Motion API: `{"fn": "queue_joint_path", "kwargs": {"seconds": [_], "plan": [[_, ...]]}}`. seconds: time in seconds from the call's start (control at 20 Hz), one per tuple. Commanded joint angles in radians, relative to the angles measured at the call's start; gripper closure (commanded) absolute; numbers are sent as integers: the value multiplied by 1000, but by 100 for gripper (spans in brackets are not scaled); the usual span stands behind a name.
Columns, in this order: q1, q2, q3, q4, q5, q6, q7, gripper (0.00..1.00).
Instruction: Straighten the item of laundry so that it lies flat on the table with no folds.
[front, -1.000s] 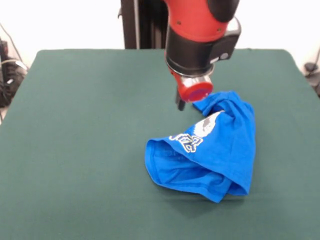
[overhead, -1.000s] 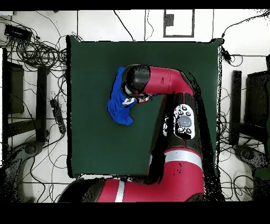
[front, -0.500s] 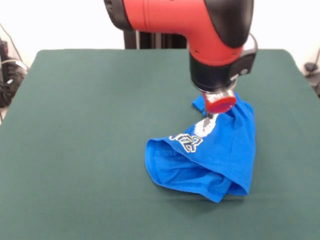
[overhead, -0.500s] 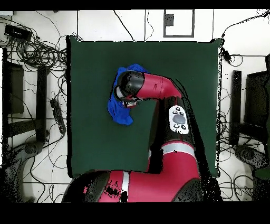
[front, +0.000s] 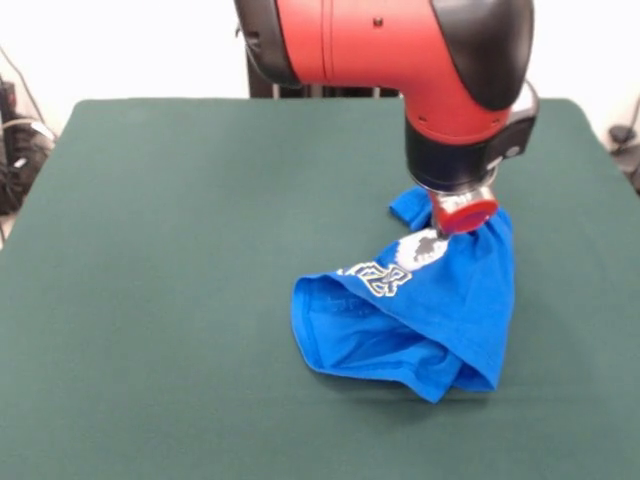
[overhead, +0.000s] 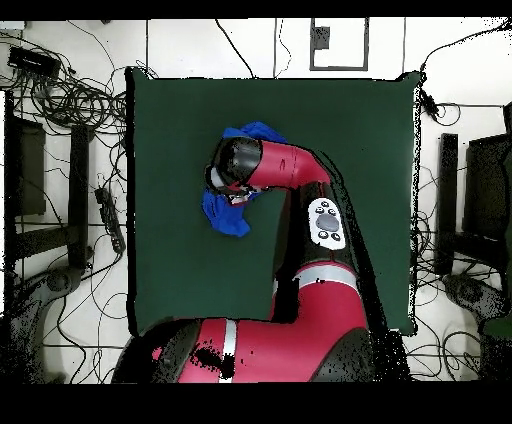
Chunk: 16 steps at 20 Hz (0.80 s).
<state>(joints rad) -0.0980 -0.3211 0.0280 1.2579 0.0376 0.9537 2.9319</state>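
We see the blue T-shirt (front: 420, 310) lying crumpled on the green table (front: 160, 260), bunched into a folded heap with part of its white print and lettering facing up. The red and black arm (front: 400, 50) reaches down over the shirt's far end, where the gripper (front: 440, 235) meets the cloth beside the print. We cannot tell whether the gripper is spread or pinching, since the arm's red end cap hides it in both views.
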Motion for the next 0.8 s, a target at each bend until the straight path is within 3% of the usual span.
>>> {"fn": "queue_joint_path", "kwargs": {"seconds": [0.05,0.35,0.6,0.8], "plan": [[43,36,134,92,86,113,24,100],[20,-15,182,163,155,153,-11,100],[-61,-46,303,266,267,182,-99,100],[-56,-33,305,258,250,145,-111,100]]}}
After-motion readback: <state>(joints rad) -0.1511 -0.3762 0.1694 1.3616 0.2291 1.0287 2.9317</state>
